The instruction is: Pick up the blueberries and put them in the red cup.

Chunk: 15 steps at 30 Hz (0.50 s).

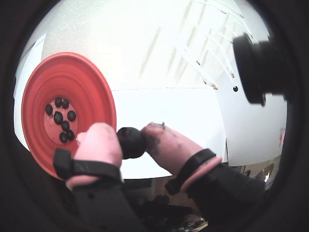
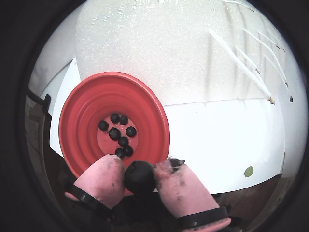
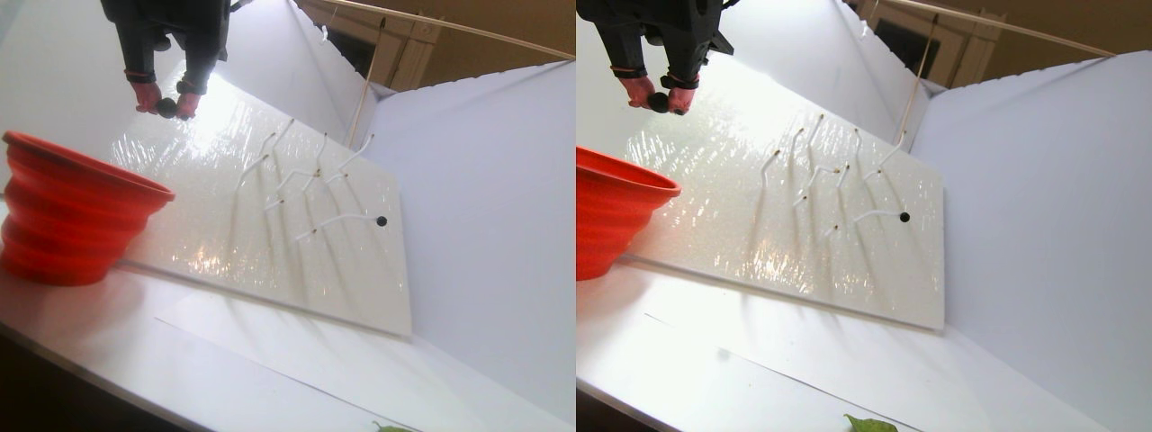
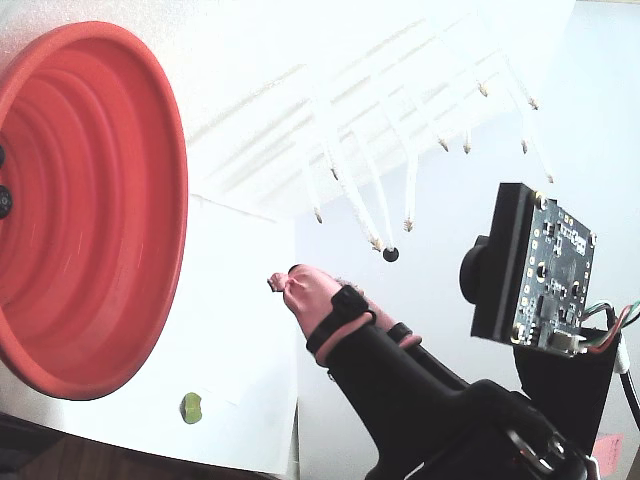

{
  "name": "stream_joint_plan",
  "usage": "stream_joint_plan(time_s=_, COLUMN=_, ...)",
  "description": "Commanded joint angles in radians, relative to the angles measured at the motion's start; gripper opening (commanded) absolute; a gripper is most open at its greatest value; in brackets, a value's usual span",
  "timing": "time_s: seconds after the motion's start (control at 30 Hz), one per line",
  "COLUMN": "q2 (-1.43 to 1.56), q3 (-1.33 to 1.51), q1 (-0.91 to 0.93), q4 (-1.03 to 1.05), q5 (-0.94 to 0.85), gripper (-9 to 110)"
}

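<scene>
there, a blueberry (image 2: pixel 139 177) between gripper (image 2: pixel 140 170) fingertips beside red cup (image 2: pixel 77 121)

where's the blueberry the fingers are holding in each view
A wrist view: held blueberry low centre, between the pink fingers.
Another wrist view: bottom centre, at the red cup rim.
Stereo pair view: top left of each half, above the cup.
Fixed view: hidden behind the fingers.
Shared landmark: the red cup.
</scene>
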Motion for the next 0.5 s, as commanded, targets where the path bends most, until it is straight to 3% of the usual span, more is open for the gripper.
stream_joint_plan(time_s=0.0, q2=0.100, q3=0.006, q1=-0.003, q4=0.006, q5=0.018, gripper=12)
stream_joint_plan(time_s=0.47, q2=0.130, q3=0.009, q1=0.035, q4=0.031, q5=0.002, gripper=17)
